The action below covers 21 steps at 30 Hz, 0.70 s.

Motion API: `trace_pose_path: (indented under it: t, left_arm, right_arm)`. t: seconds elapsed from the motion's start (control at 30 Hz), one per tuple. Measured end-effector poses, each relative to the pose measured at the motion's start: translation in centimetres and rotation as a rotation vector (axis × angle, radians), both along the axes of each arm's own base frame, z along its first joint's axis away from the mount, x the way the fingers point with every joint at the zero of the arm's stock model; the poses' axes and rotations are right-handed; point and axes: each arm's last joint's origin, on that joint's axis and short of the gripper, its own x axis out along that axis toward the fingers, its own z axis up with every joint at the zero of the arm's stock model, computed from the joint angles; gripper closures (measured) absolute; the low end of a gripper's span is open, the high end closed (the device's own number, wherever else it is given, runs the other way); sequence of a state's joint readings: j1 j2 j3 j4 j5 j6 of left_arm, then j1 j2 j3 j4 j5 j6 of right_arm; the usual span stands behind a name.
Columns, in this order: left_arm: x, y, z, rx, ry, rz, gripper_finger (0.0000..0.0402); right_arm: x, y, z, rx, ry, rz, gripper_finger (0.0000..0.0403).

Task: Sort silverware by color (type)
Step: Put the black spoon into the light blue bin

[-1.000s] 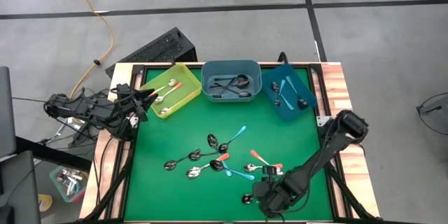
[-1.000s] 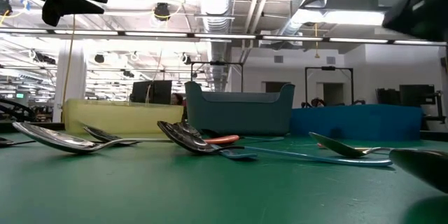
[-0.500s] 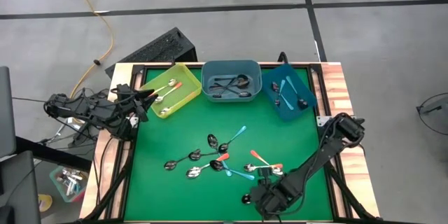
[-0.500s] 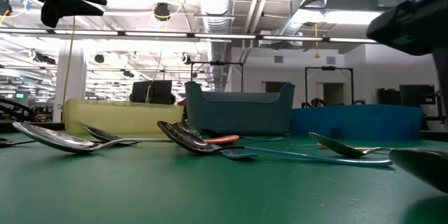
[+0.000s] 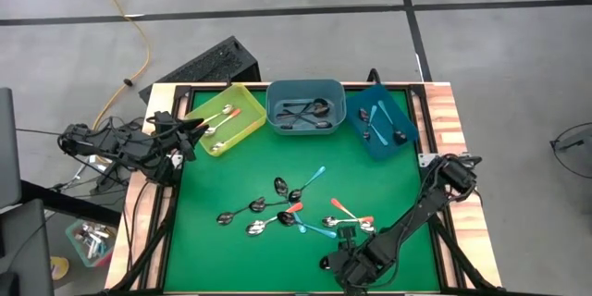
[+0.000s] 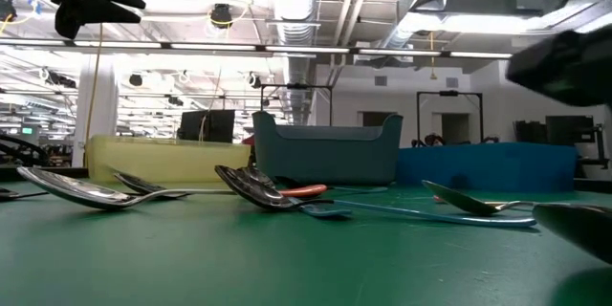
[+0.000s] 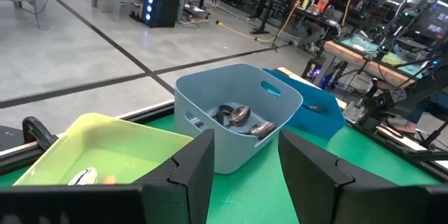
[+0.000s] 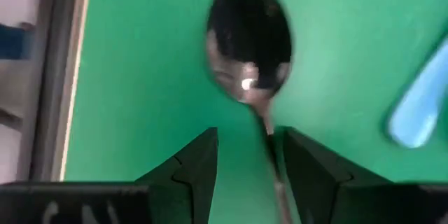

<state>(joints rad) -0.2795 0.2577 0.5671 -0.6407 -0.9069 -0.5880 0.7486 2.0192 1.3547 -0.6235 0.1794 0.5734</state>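
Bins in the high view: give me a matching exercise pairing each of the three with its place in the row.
Things:
1. yellow bin
2. grey-blue bin
3. dark blue bin

Places:
A. middle of the row
B. on the right arm's side
C. on the left arm's side

Pairs: 1-C, 2-A, 3-B

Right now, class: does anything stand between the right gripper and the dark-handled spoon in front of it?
Nothing visible does. The right gripper is open, its fingers straddling the dark-handled spoon and its thin handle. A light blue handle lies off to one side.
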Motion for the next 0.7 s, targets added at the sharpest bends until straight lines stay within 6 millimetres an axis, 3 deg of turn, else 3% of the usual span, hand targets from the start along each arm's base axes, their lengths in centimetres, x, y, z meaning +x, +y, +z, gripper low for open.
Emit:
trace_pose_path:
  t: [0.2,0.7]
  left_arm:
    - [-0.01,0.01,0.02,-0.002,-0.004,0.004,0.0258]
    - [-0.01,0.01,0.01,-0.002,-0.003,0.003,0.0258]
  right_arm:
    - [0.08,0.16,-0.47,0.024,0.020,-0.023,0.0245]
    - [0.22,-0.30,-0.63,0.030,0.037,-0.111,0.0384]
